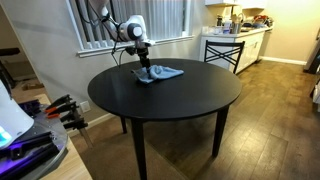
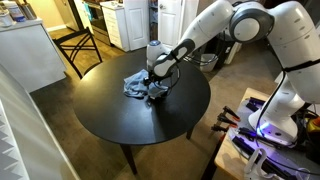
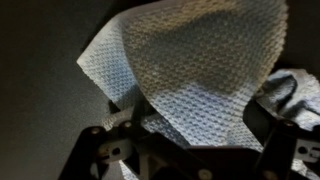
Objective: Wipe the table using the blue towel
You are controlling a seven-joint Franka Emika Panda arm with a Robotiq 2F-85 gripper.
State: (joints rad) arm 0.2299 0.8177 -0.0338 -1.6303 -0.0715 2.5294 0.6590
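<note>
The blue towel (image 1: 160, 73) lies crumpled on the far part of the round black table (image 1: 170, 100), and shows in both exterior views (image 2: 140, 86). My gripper (image 1: 146, 66) stands straight down onto the towel (image 2: 155, 88). In the wrist view the waffle-textured towel (image 3: 200, 70) fills part of the frame and rises in a fold between my fingers (image 3: 195, 140), which are open. The fingertips are on either side of the fold.
The table edge (image 2: 150, 135) curves round toward the near side. A black chair (image 2: 78, 45) stands beyond the table, by the kitchen counter. A cluttered bench with tools (image 1: 60, 108) sits beside the table.
</note>
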